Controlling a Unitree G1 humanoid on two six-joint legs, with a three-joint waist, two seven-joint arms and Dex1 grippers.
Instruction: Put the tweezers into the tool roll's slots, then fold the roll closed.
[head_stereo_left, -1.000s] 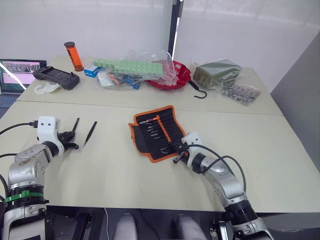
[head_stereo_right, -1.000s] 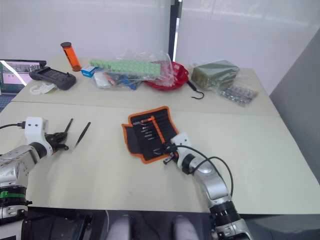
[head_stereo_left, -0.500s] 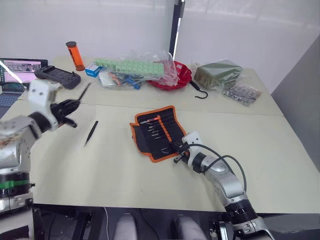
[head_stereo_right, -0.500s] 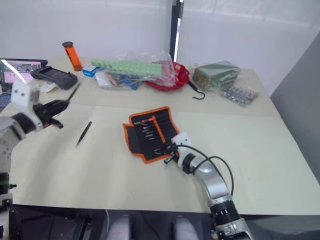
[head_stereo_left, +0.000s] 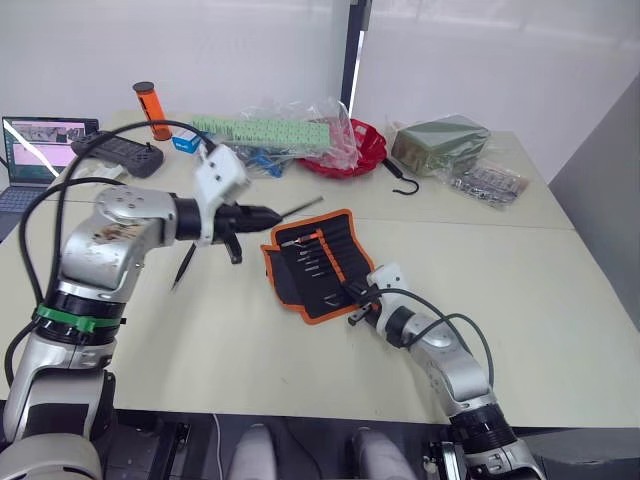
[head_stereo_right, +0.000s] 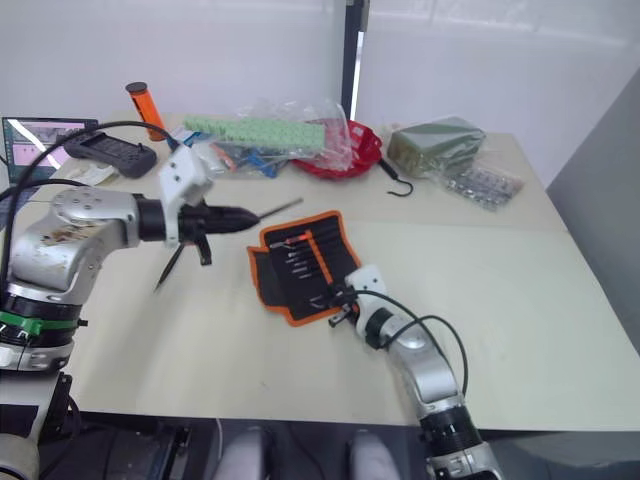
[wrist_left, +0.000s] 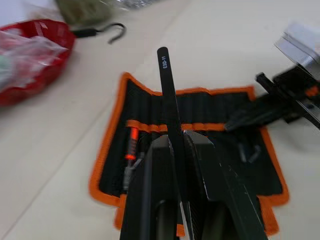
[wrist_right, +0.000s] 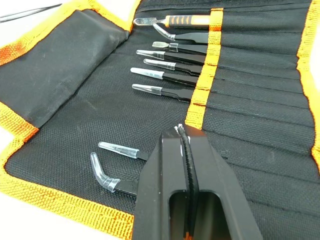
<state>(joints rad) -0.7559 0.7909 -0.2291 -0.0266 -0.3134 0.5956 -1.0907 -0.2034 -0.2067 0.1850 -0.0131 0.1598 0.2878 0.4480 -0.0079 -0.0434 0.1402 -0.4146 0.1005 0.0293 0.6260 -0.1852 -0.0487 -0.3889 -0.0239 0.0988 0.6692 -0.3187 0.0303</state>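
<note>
The left pincer is clenched on one pair of tweezers, held in the air just off the roll's 10 o'clock corner. The tool's long axis runs almost level, its free end aimed toward 2 o'clock, over the roll's upper edge. In the left wrist view the tweezers stick straight out between the fingers, gripped at the lower half, with the upper half bare.

The roll lies open and flat on the surface, its long side running from 11 to 5 o'clock. Several tweezers already sit in the slots, bodies tucked under the orange band and capped tips pointing toward the loose flap. One more pair lies loose on the surface at the roll's 9 o'clock, pointing roughly 1 to 7.

The right pincer rests on the roll's 5 o'clock edge, fingers closed with nothing clearly between them; it looks to be pinning the fabric.

I judge the tweezers light, stiff and slick, with fine tips that could snag or bend if pushed in off-line. A hold near the tip leaves the blunt end free to enter a slot. The roll is soft cloth and will likely slide or bunch unless held down.
</note>
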